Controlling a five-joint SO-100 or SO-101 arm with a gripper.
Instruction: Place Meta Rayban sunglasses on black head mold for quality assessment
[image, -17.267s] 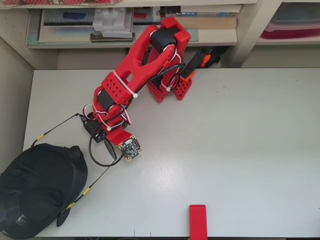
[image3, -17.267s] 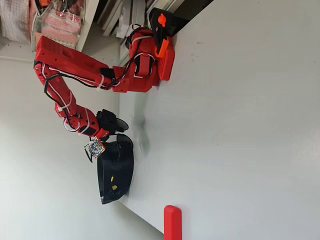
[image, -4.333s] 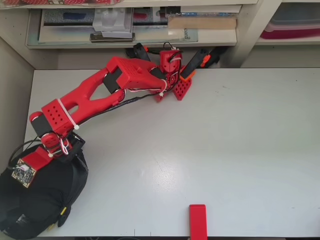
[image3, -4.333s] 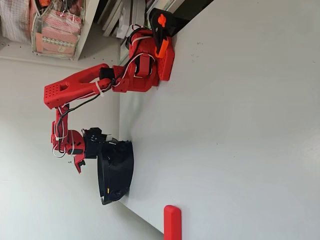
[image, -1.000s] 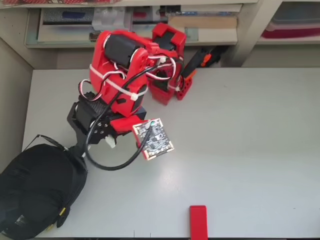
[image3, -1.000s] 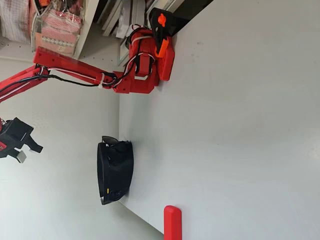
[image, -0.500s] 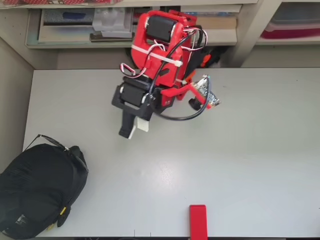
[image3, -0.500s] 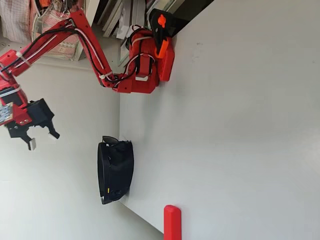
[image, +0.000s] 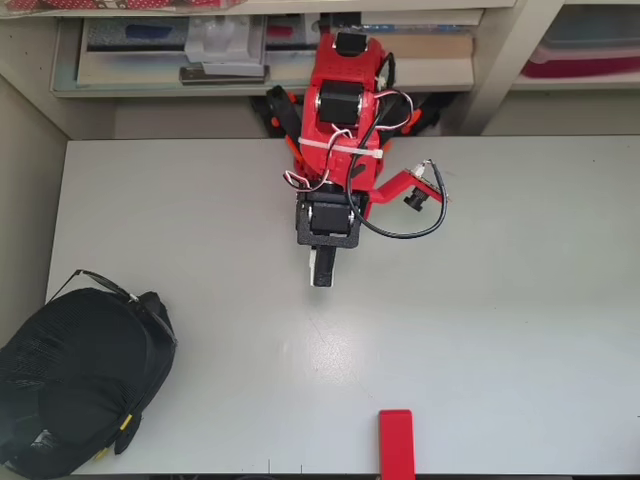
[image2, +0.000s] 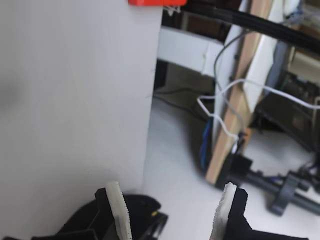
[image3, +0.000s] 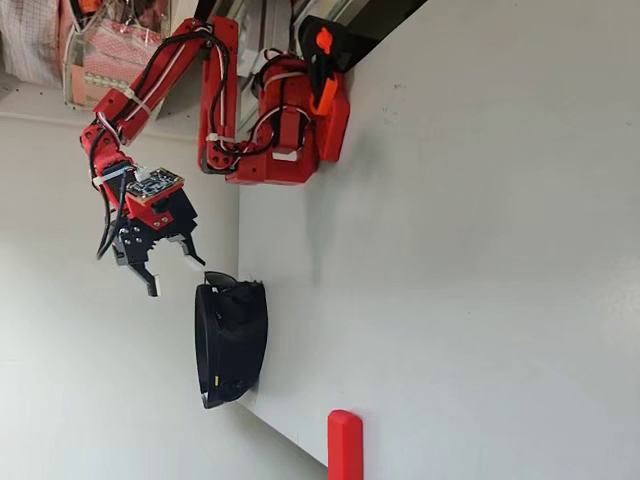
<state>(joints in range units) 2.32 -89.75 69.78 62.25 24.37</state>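
Overhead view: the red arm is reaching out from its base at the back edge of the pale grey worktop (image: 480, 300), with the fingers (image: 321, 270) pointing toward the front edge and hanging above bare surface near the middle. A small camera on a red bracket (image: 412, 196) is sticking out to the right of the wrist, with a black cable looping under it.

The head mold (image: 75, 385) is sitting at the front left corner of the worktop in this view, well apart from the fingers. The sunglasses (image: 135, 300) are lying over its upper right side: a thin black wire is running along the top edge, a dark rounded lens part is showing at the right rim, and a yellow tip (image: 125, 423) is showing lower on the mold's right side. A red block (image: 396, 443) is standing at the front edge, to the right of the mold.

In the fixed view, which is lying on its side, the fingers (image3: 168, 268) are hovering spread apart and empty, near the mold (image3: 230, 342) but not touching it. The glasses (image3: 222, 280) are resting on the mold's end nearest the arm.

In the wrist view the two white-edged fingers (image2: 120, 212) are standing wide apart with nothing between them, and the worktop edge and the floor beyond are showing in the gap.
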